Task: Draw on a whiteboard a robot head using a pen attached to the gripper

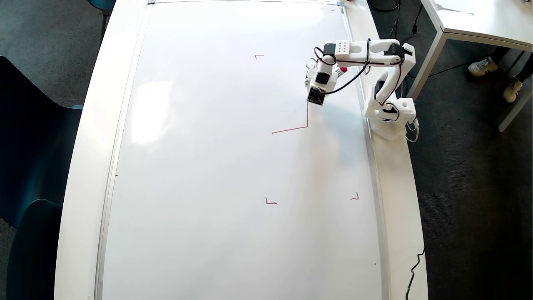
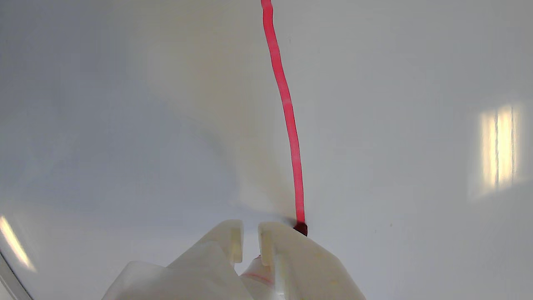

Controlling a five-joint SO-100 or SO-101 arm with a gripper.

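Observation:
The whiteboard [image 1: 208,166] fills most of the overhead view. Of the robot head, two joined red strokes [image 1: 291,129] show: a slanted line and a vertical line rising from its right end toward the gripper [image 1: 317,85]. The pen [image 1: 342,70] shows its red cap end beside the white arm. In the wrist view the two white fingers [image 2: 275,246] are close together on the pen body [image 2: 256,273]. The dark red tip [image 2: 300,228] touches the board at the lower end of a red line [image 2: 287,108]. The gripper [image 2: 250,233] is shut on the pen.
Small red corner marks sit on the board at upper middle [image 1: 259,56], lower middle [image 1: 270,202] and lower right [image 1: 354,197]. The arm's base [image 1: 389,112] stands on the table rim at right. A second table [image 1: 479,21], shoes [image 1: 483,66] and dark chairs [image 1: 37,146] surround the table.

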